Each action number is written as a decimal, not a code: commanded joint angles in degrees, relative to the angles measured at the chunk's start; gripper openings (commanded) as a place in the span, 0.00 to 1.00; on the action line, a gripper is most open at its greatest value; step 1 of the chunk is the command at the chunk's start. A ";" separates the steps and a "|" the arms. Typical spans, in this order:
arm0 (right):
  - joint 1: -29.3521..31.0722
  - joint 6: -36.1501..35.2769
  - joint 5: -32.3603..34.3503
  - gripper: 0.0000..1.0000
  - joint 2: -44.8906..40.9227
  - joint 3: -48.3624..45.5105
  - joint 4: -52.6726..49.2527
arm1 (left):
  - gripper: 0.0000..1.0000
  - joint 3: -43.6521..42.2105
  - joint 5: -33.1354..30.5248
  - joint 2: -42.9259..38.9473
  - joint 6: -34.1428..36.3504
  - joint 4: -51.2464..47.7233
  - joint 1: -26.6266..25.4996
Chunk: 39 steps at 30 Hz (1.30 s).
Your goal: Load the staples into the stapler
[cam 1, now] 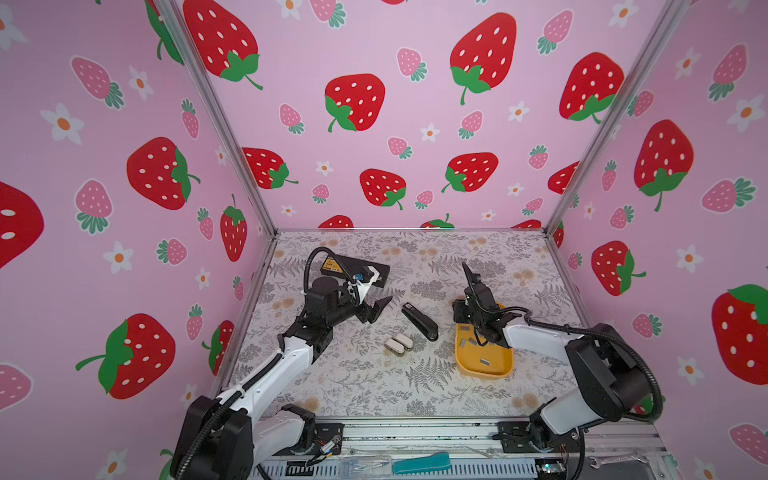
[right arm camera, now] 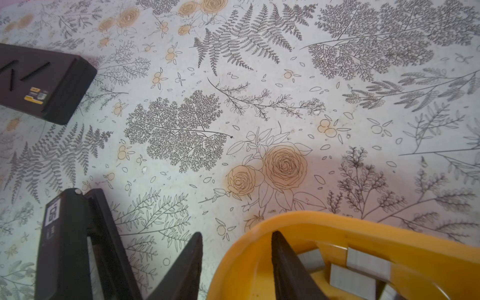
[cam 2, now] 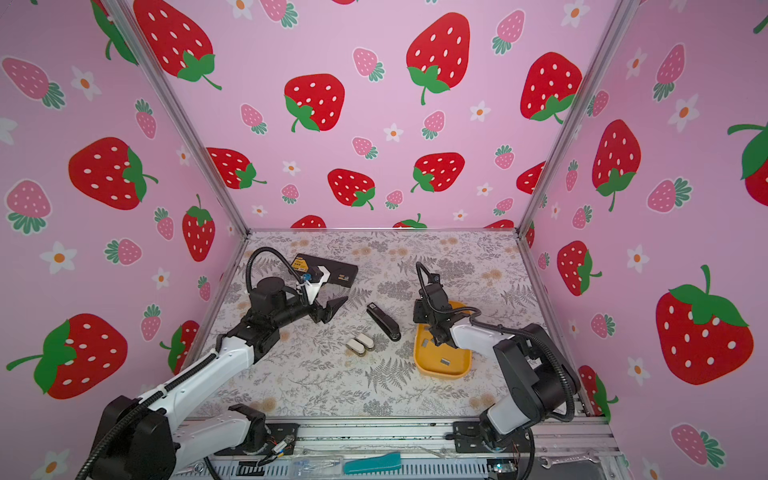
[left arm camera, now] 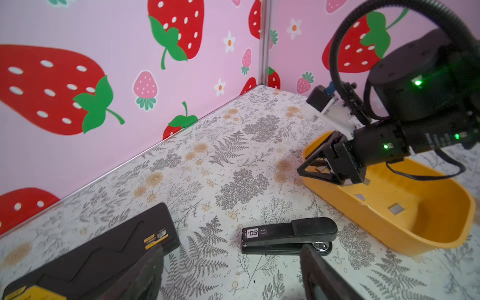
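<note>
A black stapler (cam 1: 419,322) lies shut on the floral table, mid-table in both top views. It also shows in the left wrist view (left arm camera: 288,235). Short silver-grey staples (cam 1: 462,343) lie loose in a yellow tray (cam 1: 486,375) to its right. My left gripper (cam 1: 376,309) hovers just left of the stapler, open, with nothing between its fingers (left arm camera: 319,278). My right gripper (right arm camera: 236,239) straddles the tray's far rim (right arm camera: 259,228). One finger is outside the rim, the other inside near the staples (right arm camera: 361,275). Its jaws stand apart, with a gap to the rim.
A flat black case (cam 1: 365,270) lies at the back left, behind my left wrist. Two small white and grey objects (cam 1: 399,344) sit in front of the stapler. Strawberry-print walls close three sides. A teal object (cam 1: 422,463) and a wrench (cam 1: 615,459) lie on the front rail.
</note>
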 commanded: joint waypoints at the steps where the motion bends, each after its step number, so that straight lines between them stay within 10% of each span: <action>1: -0.13 -2.27 -0.25 0.38 0.96 2.00 -0.23 | 0.78 3.74 7.59 3.25 12.20 -4.94 -0.97; 15: -0.13 -5.22 -0.36 0.28 0.79 1.17 -1.99 | 0.76 13.02 16.01 17.99 32.92 -18.00 -4.38; 39: -1.55 -6.51 7.93 0.80 -32.27 -12.19 -0.39 | 0.72 38.68 11.09 41.09 65.13 -44.05 -15.46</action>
